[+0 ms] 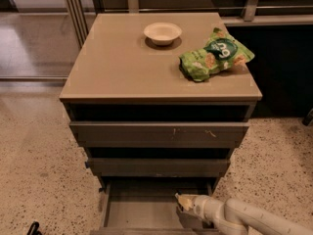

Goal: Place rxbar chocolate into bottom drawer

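**End effector low inside the open bottom drawer**

The bottom drawer (139, 213) of the grey-brown cabinet is pulled out toward the camera, its plain grey floor showing between its side walls. The pale arm (244, 218) comes in from the lower right corner and reaches leftward over the drawer's right half. Its tip, the end effector (182, 201), sits low within the drawer, near the back and right of centre. The end effector is closed; whether it is gripping something cannot be told from this view. A dark patch lies directly beneath it on the drawer floor, but it cannot be told whether that is shadow, part of the tool or the rxbar chocolate; the bar cannot be made out anywhere with certainty.

Above the open drawer, the middle drawer (156, 166) and the top drawer (156, 132) show flat grey fronts, each stepped slightly out from the cabinet body, with dark gaps above them.

On the worktop (122, 67), a small cream bowl (162, 33) stands upright near the back edge, about centre. A crinkled green snack bag (215, 55) lies to its right, near the right edge, apart from the bowl. The cabinet stands on a speckled floor (34, 151).
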